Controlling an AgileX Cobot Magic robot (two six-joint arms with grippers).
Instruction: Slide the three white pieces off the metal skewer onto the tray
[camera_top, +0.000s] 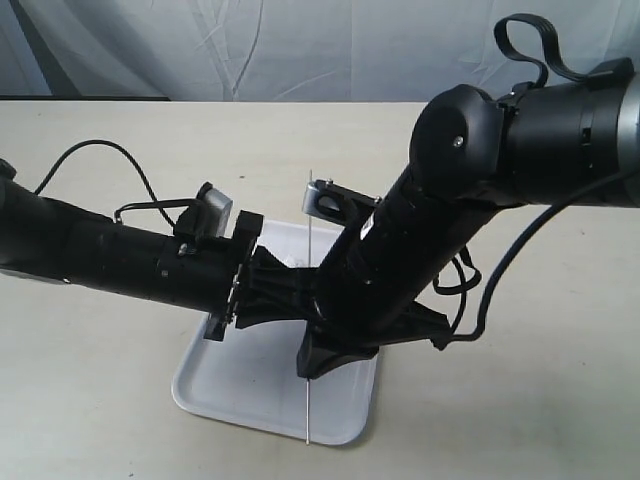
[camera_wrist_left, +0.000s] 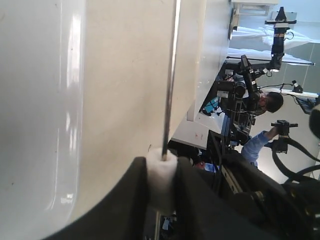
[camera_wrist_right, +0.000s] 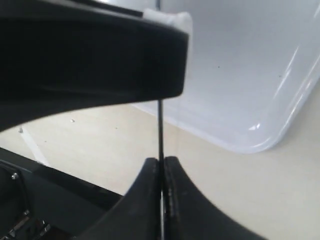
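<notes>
Metal skewer is clamped in the right gripper: its two fingers are pressed together on the rod, no gap showing in the right wrist view. In the exterior view the rod reads as one thin straight line crossing the tray, with the near end poking past the near rim and the far end past the far rim. The arms cover its middle. The left gripper comes in from the left and the right arm from the upper right. They meet at the rod over the tray, left grip just beyond the right one. The left fingers pinch one white piece, one finger on each side, both touching it. That piece is threaded on the skewer: the rod enters its end face about mid-way and runs bare away from it. In the right wrist view the same piece peeks out white at the edge of the left finger, on the rod, with a short bare stretch between it and the right grip. Another white piece lies on the tray, and the rod behind the fingers is hidden. The tray is glossy white and lies flat on the beige table. Can't tell how high the rod sits above it.
</notes>
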